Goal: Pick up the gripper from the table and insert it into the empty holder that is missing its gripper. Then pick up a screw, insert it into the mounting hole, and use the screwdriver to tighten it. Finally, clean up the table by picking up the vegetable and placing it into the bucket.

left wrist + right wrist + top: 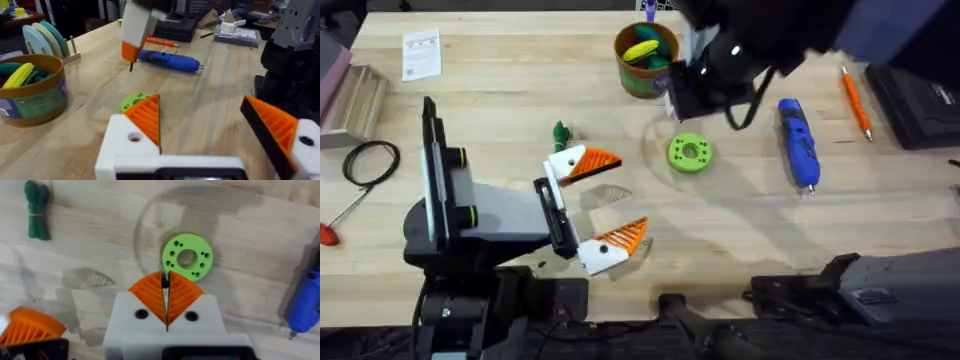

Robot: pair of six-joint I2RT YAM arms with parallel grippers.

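Note:
My left gripper (pixel 625 197) (pixel 200 102) rests open near the table's middle. Both of its white holders (pixel 563 166) (pixel 131 142) carry an orange ribbed gripper finger (pixel 598 161) (pixel 146 117). One holder's mounting hole (pixel 134 137) looks empty. My right gripper (pixel 165 282) (pixel 129 50) hangs above the table between the bucket (pixel 645 60) and the green disc (pixel 690 153), shut on a small dark screw (pixel 131 65) (pixel 164 280). The blue screwdriver (pixel 798 141) (pixel 170 60) lies to the right. The dark green vegetable (pixel 560 133) (pixel 37 210) lies left of the disc.
A thin orange pen tool (pixel 855 101) and a black case (pixel 918 103) lie at the far right. At the left are a grey tray (pixel 360 100), a black cable loop (pixel 371 161), a red-handled tool (pixel 330 233) and a paper card (pixel 421 53). Yellow and green pieces sit in the bucket.

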